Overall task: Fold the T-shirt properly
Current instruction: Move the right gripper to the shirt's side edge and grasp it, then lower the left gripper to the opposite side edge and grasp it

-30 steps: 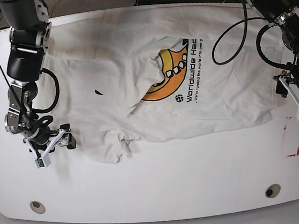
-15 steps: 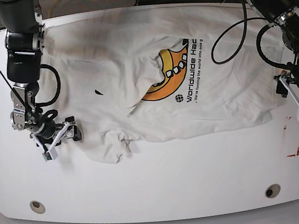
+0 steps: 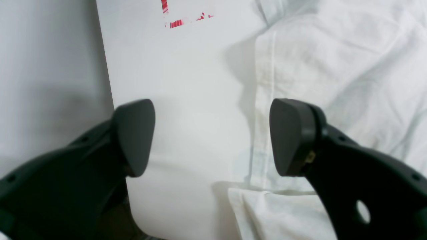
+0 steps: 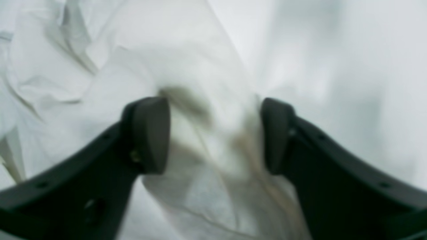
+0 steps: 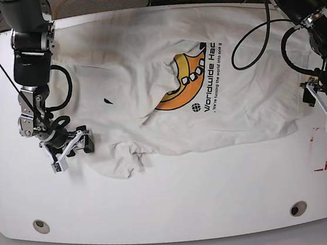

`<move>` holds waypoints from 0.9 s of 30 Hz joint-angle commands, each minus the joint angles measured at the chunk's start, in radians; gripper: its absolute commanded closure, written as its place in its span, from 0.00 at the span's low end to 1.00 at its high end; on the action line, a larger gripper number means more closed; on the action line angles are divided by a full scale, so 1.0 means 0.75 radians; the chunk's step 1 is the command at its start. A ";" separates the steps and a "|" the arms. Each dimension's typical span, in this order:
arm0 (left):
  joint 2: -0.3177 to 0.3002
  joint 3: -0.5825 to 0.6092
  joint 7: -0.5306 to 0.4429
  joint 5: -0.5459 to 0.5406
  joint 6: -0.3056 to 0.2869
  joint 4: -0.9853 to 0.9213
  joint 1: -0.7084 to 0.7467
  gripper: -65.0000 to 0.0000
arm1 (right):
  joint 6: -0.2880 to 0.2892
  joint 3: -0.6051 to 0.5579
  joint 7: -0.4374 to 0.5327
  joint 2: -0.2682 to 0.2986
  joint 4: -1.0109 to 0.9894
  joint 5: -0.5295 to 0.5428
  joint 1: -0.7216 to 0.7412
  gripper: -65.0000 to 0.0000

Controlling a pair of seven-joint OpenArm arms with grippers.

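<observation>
You see the T-shirt (image 5: 172, 92) lying spread across the white table (image 5: 177, 192), off-white and much wrinkled, with a fold partly hiding its yellow-orange badge (image 5: 183, 80). Your right gripper (image 4: 213, 133) has its jaws apart around a bunched edge of cloth. Your left gripper (image 3: 211, 136) stands wide apart over the hem, holding nothing.

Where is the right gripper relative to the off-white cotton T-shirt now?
In the base view, the right gripper sits at the table's left, straddling the off-white cotton T-shirt's left edge.
</observation>
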 commanded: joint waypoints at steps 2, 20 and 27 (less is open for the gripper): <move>-0.020 0.000 -0.025 -0.001 -0.001 -0.043 -0.043 0.22 | 0.007 -0.004 -0.028 -0.010 0.017 -0.003 0.019 0.67; -0.045 -0.004 -0.303 -0.003 0.086 -0.667 -0.392 0.21 | 0.005 -0.004 -0.030 -0.033 0.017 -0.003 0.019 1.00; -0.063 -0.006 -0.475 -0.003 0.246 -1.004 -0.489 0.18 | 0.005 -0.004 -0.030 -0.037 0.017 -0.003 0.019 1.00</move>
